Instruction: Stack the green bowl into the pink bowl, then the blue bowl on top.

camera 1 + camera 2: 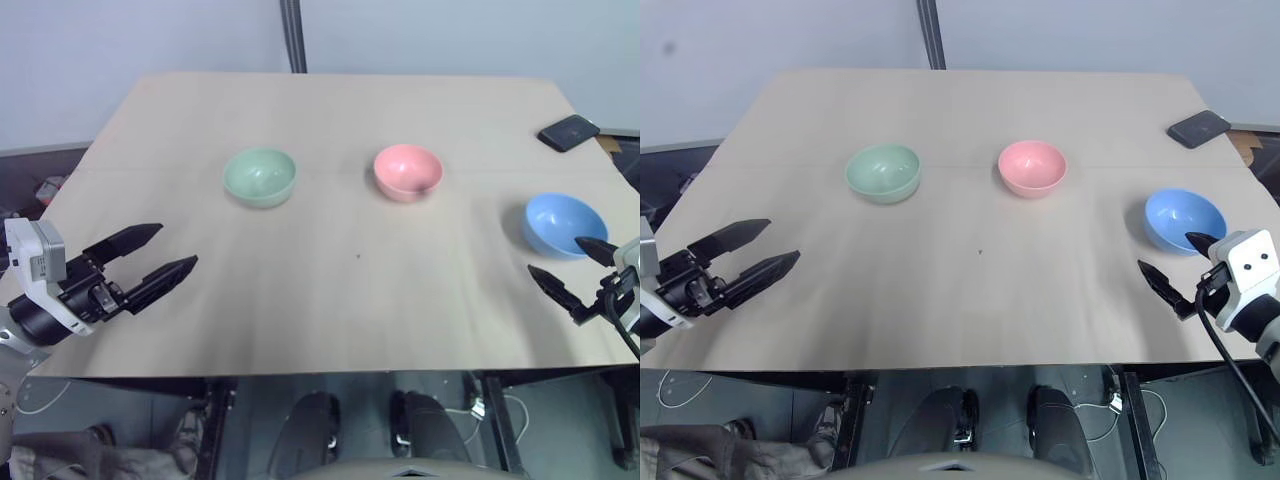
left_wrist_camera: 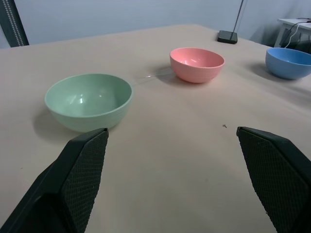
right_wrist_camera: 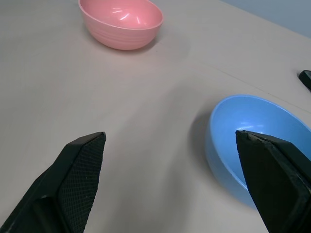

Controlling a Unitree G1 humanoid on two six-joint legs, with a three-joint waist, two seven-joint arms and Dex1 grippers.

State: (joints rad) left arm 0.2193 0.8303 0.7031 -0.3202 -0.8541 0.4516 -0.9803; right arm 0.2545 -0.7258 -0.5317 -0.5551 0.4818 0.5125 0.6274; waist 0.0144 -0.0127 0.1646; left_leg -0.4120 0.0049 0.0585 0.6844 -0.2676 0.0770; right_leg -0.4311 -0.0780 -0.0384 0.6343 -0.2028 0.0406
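Observation:
Three bowls stand apart on a tan table [image 1: 330,300]. The mint green bowl [image 1: 259,177] is left of centre, the pink bowl [image 1: 408,171] is in the middle, and the blue bowl [image 1: 564,223] is at the right. My left gripper [image 1: 172,249] hovers open and empty over the near left of the table, pointing toward the green bowl [image 2: 89,100] from a distance. My right gripper [image 1: 567,259] is open and empty at the near right, with one fingertip just in front of the blue bowl [image 3: 255,141]. The pink bowl [image 3: 121,22] lies farther off.
A flat black device [image 1: 568,132] lies at the table's far right corner. A dark pole [image 1: 293,35] rises behind the far edge. The near table edge runs just below both grippers, with cables and floor beneath.

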